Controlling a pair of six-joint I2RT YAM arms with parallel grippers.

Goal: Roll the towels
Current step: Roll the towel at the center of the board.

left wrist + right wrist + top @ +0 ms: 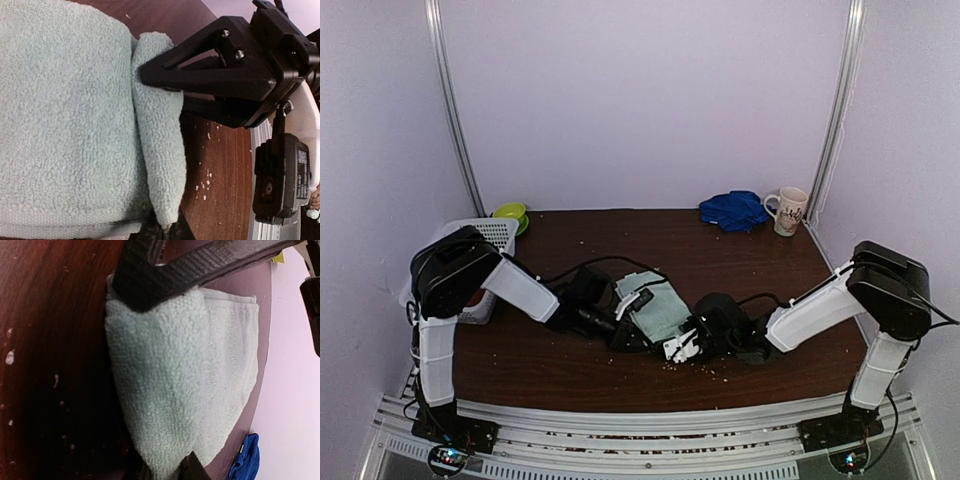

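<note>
The small green towel (658, 310) lies flat in the middle of the table (550, 355), towards the near side, with one edge already turned over into a thick soft fold. The left gripper (165, 231) is closed to a pinch on one end of that fold, where the cloth tapers to a point between its tips. The right gripper (165, 469) has narrowed around the other end, with cloth between its two tips, though how firmly it bites cannot be told. This is light, limp terry cloth: it will not hold a shape by itself, and a loose fold will likely spring open once let go. Its nap should drag on the wood rather than slide, so the roll can be pushed along. The best hold is probably what is seen here, at the two ends of the fold, low and close to the table, so the middle does not sag. The blue towel (733, 210) sits bunched at the far right, just beside a mug (788, 210). It is bigger and floppier, and it likely needs spreading flat before rolling.
</note>
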